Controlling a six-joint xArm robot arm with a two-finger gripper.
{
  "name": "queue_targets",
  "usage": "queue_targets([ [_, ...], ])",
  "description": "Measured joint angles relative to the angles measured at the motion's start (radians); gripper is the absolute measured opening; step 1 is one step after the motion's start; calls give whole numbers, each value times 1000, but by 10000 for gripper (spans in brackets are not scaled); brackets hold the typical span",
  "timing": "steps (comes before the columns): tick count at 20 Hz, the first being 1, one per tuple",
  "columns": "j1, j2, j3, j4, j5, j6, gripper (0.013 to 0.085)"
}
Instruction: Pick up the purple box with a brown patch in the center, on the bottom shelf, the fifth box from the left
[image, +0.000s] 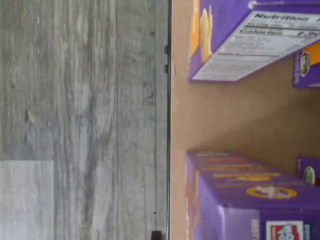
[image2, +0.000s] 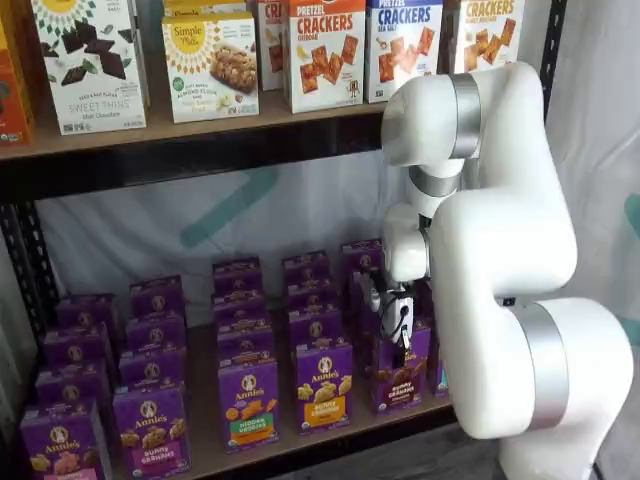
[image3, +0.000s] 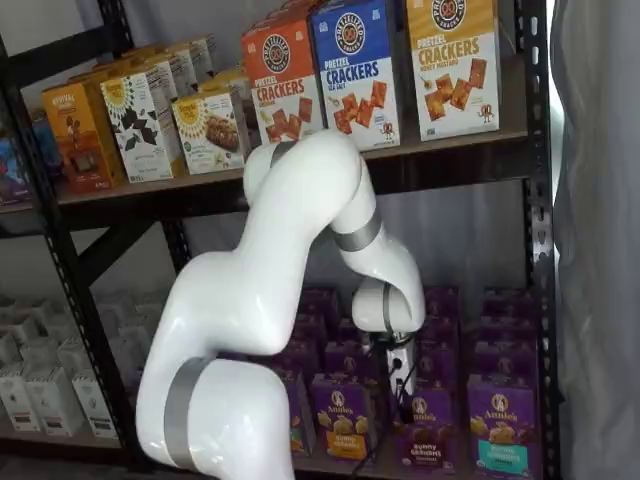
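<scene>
The purple box (image2: 402, 378) with brown bunny crackers and a brown band stands in the front row of the bottom shelf (image2: 290, 443), to the right of a yellow-band box (image2: 323, 387). It also shows in a shelf view (image3: 424, 432), between a yellow-band box (image3: 345, 417) and a teal-band box (image3: 499, 425). My gripper (image2: 400, 330) hangs just above and in front of the box's top and partly hides it. It also shows in a shelf view (image3: 402, 385). Its fingers stand apart. The wrist view, turned on its side, shows the bare shelf board (image: 235, 120) between purple boxes.
The white arm (image2: 500, 260) stands in front of the shelf's right end. Rows of purple boxes (image2: 235, 300) fill the shelf behind the front row. The higher board (image2: 200, 125) with cracker boxes is overhead. Grey wood floor (image: 85, 100) lies beyond the shelf's black front rail.
</scene>
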Motion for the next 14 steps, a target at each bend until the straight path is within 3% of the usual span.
queue_targets([
  [7, 4, -1, 21, 50, -53, -43, 450],
  [14, 3, -3, 31, 81, -84, -73, 450],
])
